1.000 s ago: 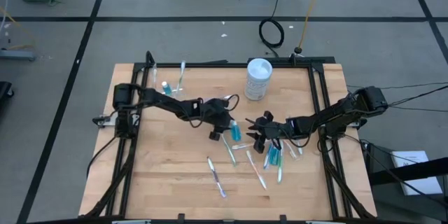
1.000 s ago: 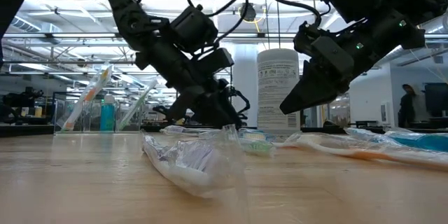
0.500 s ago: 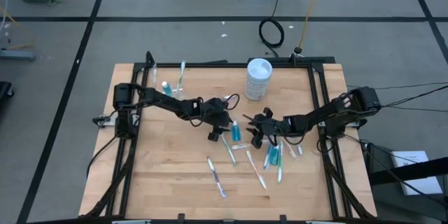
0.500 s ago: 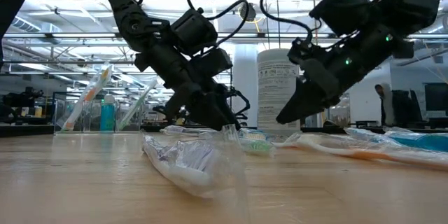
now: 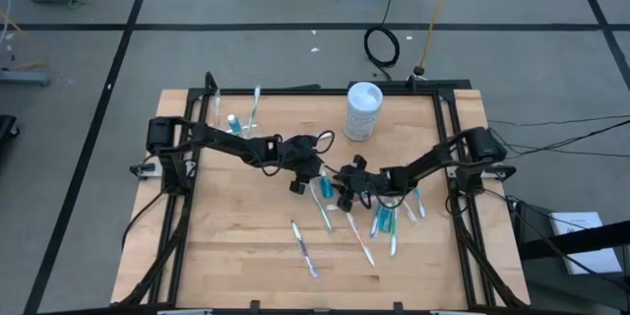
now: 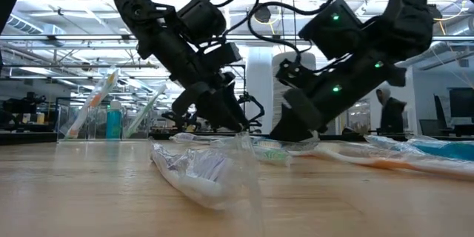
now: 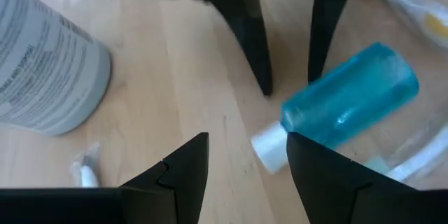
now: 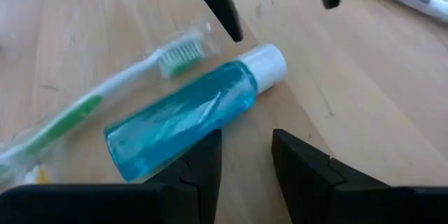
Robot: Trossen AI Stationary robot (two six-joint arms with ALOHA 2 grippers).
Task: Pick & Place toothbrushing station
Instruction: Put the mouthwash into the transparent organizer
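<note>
A small blue toothpaste tube [image 5: 329, 185] with a white cap [image 7: 269, 147] lies flat on the wooden table near its middle. My left gripper [image 5: 307, 173] is open just left of it, with the cap end between its fingers [image 7: 246, 164]. My right gripper [image 5: 345, 187] is open just right of it, and the tube's body [image 8: 189, 119] lies in front of its fingers [image 8: 245, 155]. A green wrapped toothbrush [image 8: 105, 94] lies beside the tube. Several wrapped toothbrushes [image 5: 359, 241] lie scattered nearer the front. I cannot tell whether either gripper touches the tube.
A white cylindrical container [image 5: 362, 110] stands at the far edge. Toothbrushes [image 5: 256, 106] and another blue tube [image 5: 234, 122] stand at the far left, in a clear holder in the low view [image 6: 111, 115]. A wrapped toothbrush [image 6: 200, 170] lies close to the low camera.
My right gripper has gone toward the table's left edge and down, up to the blue tube opposite my left gripper. The tube has shifted slightly toward the table's left edge.
</note>
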